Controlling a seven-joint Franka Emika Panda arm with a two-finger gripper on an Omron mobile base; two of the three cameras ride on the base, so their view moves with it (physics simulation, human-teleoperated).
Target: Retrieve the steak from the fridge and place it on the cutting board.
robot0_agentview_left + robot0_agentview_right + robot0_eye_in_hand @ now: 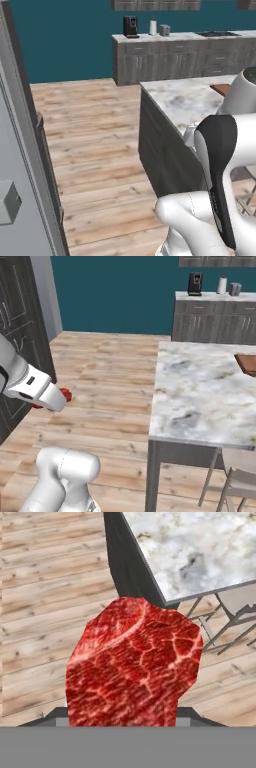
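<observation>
3 views, taken in turn.

From the left base camera we see the fridge (20, 165) as a tall grey slab along the left edge, the wooden floor (95, 140) running back to a teal wall, and the marble-topped island (185, 100) on the right. A corner of the cutting board (221, 89) shows reddish-brown on the island's far right, just beside our white arm. On the back counter (165, 37) stand a black coffee machine (130, 26), a white bottle (153, 26) and a small grey toaster (165, 30).

From the right base camera we see our arm reaching in from the left edge, and the steak (65, 394) peeps out bright red at its tip, hanging above the floor and well apart from the island. The steak itself is mostly hidden behind the white hand here. The cutting board lies at the island's right edge, cut off by the frame. A grey chair (240, 481) sits under the island's near side.

From the hand camera, the steak is large and marbled, rising between the 2 dark fingertips (56, 716), which are clenched on it from either side. Behind it lie the floor, the island's near corner and chair legs (220, 627).
</observation>
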